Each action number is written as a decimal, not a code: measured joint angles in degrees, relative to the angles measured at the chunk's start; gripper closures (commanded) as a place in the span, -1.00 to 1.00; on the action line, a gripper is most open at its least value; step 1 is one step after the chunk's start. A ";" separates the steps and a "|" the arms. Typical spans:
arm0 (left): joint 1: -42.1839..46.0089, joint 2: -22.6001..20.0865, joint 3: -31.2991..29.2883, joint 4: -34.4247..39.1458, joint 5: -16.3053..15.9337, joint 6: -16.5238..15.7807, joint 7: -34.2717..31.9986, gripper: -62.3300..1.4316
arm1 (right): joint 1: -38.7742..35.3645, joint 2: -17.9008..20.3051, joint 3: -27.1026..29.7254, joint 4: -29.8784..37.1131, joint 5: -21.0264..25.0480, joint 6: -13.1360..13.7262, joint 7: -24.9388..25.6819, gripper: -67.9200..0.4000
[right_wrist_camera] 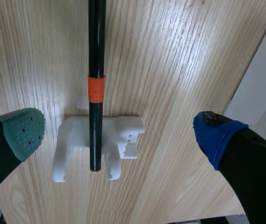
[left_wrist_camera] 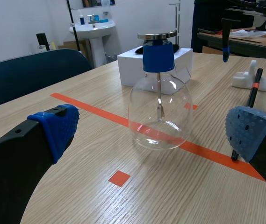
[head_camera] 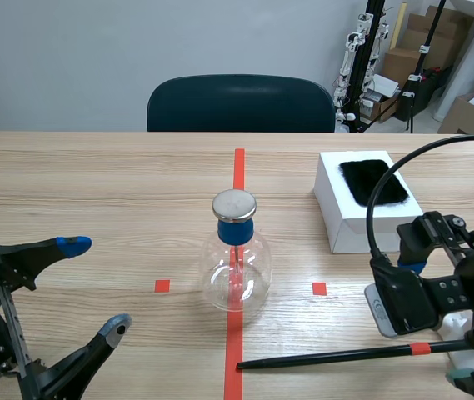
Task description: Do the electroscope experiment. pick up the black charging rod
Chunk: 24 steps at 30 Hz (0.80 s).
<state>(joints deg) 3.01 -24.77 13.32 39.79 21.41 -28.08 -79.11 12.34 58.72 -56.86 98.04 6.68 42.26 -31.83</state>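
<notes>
Right wrist view, right gripper (right_wrist_camera: pixel 118 135) released above black charging rod (right_wrist_camera: pixel 96 46), left gripper (left_wrist_camera: pixel 152 132) released

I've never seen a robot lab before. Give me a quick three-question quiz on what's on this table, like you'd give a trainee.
1. True or false: one end of the black rod lies in the white holder.
2. What lies on top of the white box? A) a black fuzzy cloth B) a glass flask C) a metal disc
3. Fill in: the right gripper, poised over the rod, has its fingers ___ (open or shut).

Key: 1 true; 2 A; 3 open.
</notes>
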 measured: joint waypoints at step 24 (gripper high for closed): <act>0.00 0.00 0.00 0.00 -0.02 0.00 -0.02 -1.00 | 7.72 -2.08 -13.51 -10.32 -3.96 0.02 9.55 -1.00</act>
<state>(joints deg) 3.01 -24.77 13.32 39.79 21.39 -28.08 -79.13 20.05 56.64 -70.37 87.72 2.72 42.28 -22.28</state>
